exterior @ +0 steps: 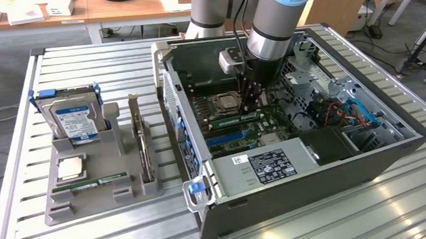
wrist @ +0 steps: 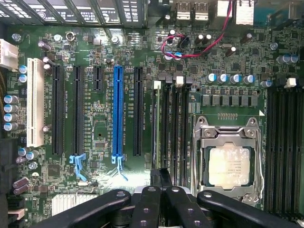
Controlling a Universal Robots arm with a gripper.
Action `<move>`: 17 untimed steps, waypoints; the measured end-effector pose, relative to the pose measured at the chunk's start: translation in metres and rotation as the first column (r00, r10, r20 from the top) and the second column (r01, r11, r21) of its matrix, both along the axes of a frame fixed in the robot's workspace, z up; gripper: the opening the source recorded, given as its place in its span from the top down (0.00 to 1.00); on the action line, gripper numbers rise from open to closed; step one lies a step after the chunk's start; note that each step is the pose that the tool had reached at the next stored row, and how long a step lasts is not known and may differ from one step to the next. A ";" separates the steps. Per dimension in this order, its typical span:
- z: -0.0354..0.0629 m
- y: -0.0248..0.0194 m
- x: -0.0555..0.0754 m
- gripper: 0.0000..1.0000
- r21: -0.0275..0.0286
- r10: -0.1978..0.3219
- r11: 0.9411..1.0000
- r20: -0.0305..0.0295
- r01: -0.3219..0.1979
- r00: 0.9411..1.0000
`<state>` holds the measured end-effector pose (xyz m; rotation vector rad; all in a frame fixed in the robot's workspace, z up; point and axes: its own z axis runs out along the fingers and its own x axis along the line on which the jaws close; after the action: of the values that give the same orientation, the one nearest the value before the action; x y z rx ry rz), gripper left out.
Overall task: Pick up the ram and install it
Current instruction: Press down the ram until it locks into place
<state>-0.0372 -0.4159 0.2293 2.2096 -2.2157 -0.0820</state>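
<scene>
The gripper [wrist: 160, 190] is holding its fingers closed over the memory slots [wrist: 173, 135]; the ram [exterior: 237, 118] is already sitting in one, apparently nearly installed.

— Can you read anything from where you sit?

— Very little. In the exterior view I see a blue and white label on the hard drive [exterior: 74, 120], but I can't read its print. The black label on the power supply [exterior: 264, 162] carries white text and marks, too fine for me.

— And the motherboard?

— In the wrist view I see white silkscreen lettering on the motherboard [wrist: 102, 118] beside the expansion slots [wrist: 118, 111]. I cannot read it.
</scene>
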 end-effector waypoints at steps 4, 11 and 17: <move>-0.0003 0.0001 0.000 0.89 0.000 0.000 1.000 0.000 0.000 1.000; -0.0017 0.0000 0.000 0.89 0.000 0.000 1.000 0.000 0.000 1.000; -0.0027 0.0000 0.000 0.89 0.000 0.000 1.000 0.000 0.000 1.000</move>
<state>-0.0372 -0.4159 0.2266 2.2097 -2.2158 -0.0821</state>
